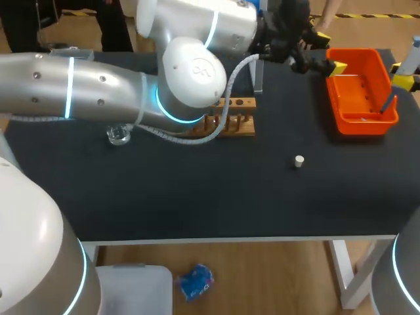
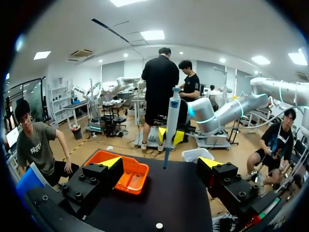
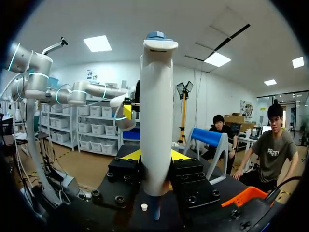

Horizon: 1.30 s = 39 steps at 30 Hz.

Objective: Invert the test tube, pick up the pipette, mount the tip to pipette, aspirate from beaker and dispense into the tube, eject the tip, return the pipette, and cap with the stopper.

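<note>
Pipette [image 3: 155,111] noted upright, blue head at 12 o'clock and narrow blue end at 6 o'clock. It is clamped at the lower barrel from both sides by the right tool [image 3: 155,155], whose fingers are set just barrel-wide apart. It is held over the tabletop [image 1: 197,190] edge at about 2 o'clock, just beyond the orange bin [image 1: 361,126]. The body is judged light, stiff and smooth, so liable to slip or twist. The low-barrel hold is judged sound, since the plunger head is left free. The thin end is judged the delicate part; whether a tip is fitted cannot be told. Left tool [image 2: 161,163] is wide open and empty, at the bin's 10 o'clock corner. Stopper [image 1: 298,161] lies at 3 o'clock, wooden rack [image 1: 233,121] near centre, beaker [image 1: 118,135] at 9 o'clock.
</note>
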Tool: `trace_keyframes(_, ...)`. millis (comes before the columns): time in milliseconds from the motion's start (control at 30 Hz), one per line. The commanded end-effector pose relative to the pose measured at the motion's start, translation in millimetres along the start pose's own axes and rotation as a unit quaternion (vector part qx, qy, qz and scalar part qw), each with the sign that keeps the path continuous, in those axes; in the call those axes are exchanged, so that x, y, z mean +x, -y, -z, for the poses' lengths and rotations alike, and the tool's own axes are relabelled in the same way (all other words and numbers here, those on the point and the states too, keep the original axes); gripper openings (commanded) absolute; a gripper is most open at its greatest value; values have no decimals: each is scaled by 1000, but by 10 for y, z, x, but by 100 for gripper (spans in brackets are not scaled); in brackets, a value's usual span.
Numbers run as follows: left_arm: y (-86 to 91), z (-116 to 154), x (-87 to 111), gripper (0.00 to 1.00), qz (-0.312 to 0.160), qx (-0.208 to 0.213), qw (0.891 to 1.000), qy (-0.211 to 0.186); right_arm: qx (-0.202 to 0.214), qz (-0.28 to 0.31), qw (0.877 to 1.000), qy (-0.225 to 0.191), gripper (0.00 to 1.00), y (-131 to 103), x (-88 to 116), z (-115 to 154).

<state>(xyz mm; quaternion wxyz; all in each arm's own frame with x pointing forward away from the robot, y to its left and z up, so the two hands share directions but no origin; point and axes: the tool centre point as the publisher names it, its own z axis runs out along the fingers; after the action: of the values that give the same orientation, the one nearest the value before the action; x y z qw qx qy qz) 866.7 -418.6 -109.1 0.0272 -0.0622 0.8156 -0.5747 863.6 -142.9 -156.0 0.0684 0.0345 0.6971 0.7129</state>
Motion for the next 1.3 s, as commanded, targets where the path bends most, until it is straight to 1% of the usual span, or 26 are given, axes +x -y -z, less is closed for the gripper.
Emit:
trace_keyframes(33, -195, 169, 48, 100, -2, 40, 999, -2, -2, 0, 1000, 3, 0, 32, 19, -145)
trace_keyframes(400, -499, 300, 143, 100, 13, 56, 998, 7, -4, -1, 1000, -7, 0, 140, 60, -502)
trace_keyframes(667, -655, 380, 228, 100, 20, 62, 998, 9, -1, -7, 1000, -11, 0, 223, 113, -744)
trace_keyframes(867, -692, 425, 278, 100, 23, 62, 998, 13, -2, -12, 1000, -24, 0, 249, 200, -880)
trace_keyframes(933, -692, 425, 278, 100, 23, 62, 998, 13, -4, -12, 999, -36, 0, 246, 228, -910)
trace_keyframes(1300, -692, 425, 278, 100, 23, 62, 998, 13, -4, -12, 999, -36, 0, 246, 228, -910)
